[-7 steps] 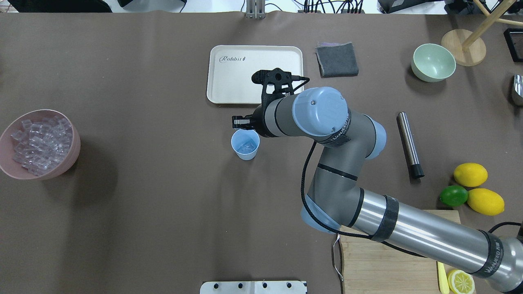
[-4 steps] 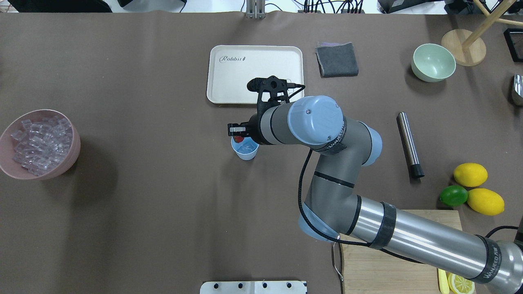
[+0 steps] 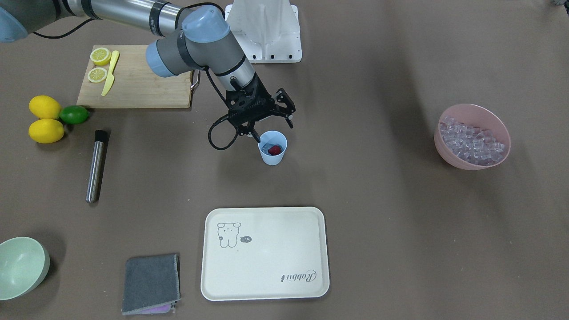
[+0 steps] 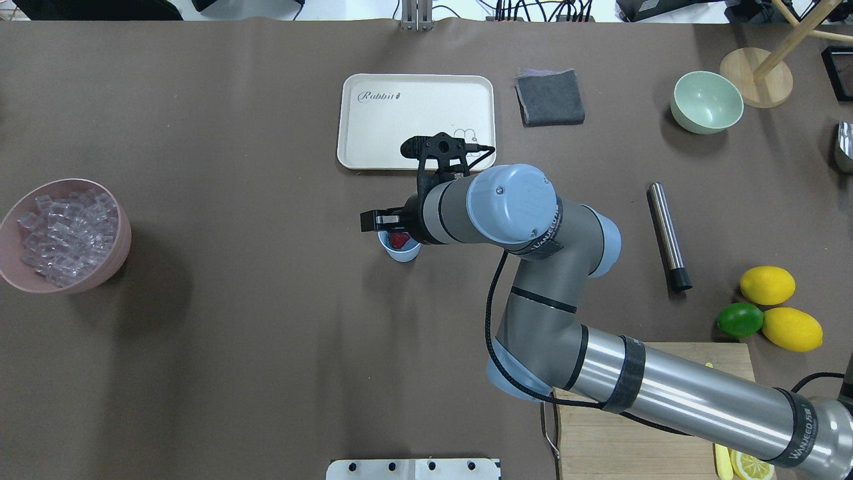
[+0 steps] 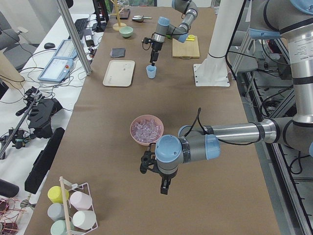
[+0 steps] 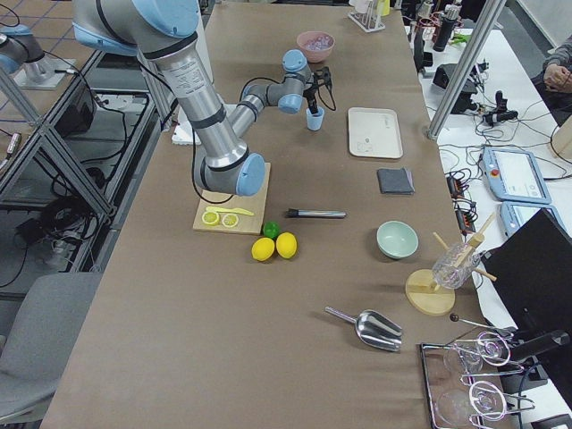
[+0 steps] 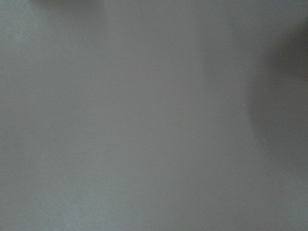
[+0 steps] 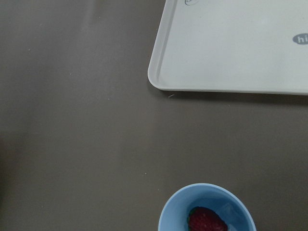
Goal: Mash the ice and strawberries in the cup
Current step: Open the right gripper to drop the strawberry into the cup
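The light blue cup (image 3: pixel 272 159) stands at mid-table, just in front of the cream tray. A red strawberry (image 3: pixel 275 150) lies inside it beside a clear piece of ice (image 3: pixel 266 147). The right wrist view shows the strawberry (image 8: pixel 207 221) down in the cup (image 8: pixel 173 211). My right gripper (image 3: pixel 275 131) hangs just above the cup's mouth, open, with nothing between its fingers. In the overhead view its wrist covers part of the cup (image 4: pixel 404 255). My left gripper (image 5: pixel 164 188) shows only in the exterior left view, high over bare table; I cannot tell whether it is open or shut.
A pink bowl (image 4: pixel 123 247) full of ice cubes sits at the table's left. The cream tray (image 4: pixel 416 87), a grey cloth (image 4: pixel 550 97) and a pale green bowl (image 4: pixel 706 103) line the far side. A metal rod (image 4: pixel 666 233), lemons, a lime (image 4: pixel 740 320) and a cutting board lie right.
The right gripper shifted a little toward my base over the cup. The strawberry, first unseen, appeared at the cup's rim and now lies inside the cup, free of the fingers.
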